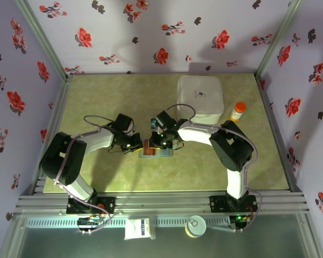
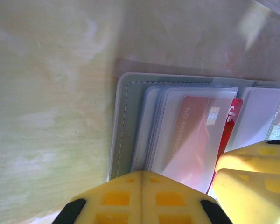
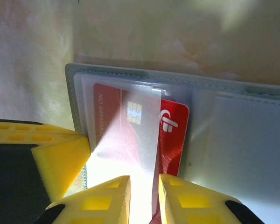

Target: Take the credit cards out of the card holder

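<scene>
Red plastic credit card (image 3: pixel 173 128) | part-out of clear sleeve (image 3: pixel 130 144) in card holder (image 3: pixel 252 140) | your right gripper (image 3: pixel 143 198): fingers narrowly apart astride its near edge, bite unclear | left gripper (image 2: pixel 142 198): fingers together at card holder's edge | likely thin, springy, slick; pinch the exposed edge

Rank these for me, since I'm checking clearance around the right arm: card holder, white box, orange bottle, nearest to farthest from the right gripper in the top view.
1. Card holder: table centre, right under the right gripper.
2. White box: back right of the table.
3. Orange bottle: right edge, beside the box.
</scene>
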You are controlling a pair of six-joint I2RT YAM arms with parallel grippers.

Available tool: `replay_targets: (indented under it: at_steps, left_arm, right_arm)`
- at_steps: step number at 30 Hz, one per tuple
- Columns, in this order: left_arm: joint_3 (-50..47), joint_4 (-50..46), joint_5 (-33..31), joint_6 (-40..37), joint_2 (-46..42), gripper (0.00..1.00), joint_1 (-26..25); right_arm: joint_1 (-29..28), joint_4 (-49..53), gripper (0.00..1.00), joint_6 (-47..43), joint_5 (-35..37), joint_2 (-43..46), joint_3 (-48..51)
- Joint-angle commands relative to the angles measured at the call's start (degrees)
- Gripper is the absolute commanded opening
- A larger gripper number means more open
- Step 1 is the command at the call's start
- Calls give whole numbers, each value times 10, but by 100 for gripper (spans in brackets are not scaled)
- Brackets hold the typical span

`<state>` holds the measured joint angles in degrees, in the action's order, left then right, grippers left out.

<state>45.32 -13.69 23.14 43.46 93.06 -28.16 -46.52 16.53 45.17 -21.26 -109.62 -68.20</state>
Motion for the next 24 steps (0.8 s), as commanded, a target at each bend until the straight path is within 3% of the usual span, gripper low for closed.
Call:
replay_targets:
  at_steps: [1,16,24]
  left_arm:
    - [-8,-7,-4,-9,9,3,6]
    - [-12,-9,-3,-10,3,3,5]
    - [-11,-12,-5,-8,-7,3,6]
  right_arm:
    - [-5,-13,24,1,-11,-10,-9]
    - [-5,60,24,-39,43,-15,-33]
    - [-4,59,24,-46,33,-11,-41]
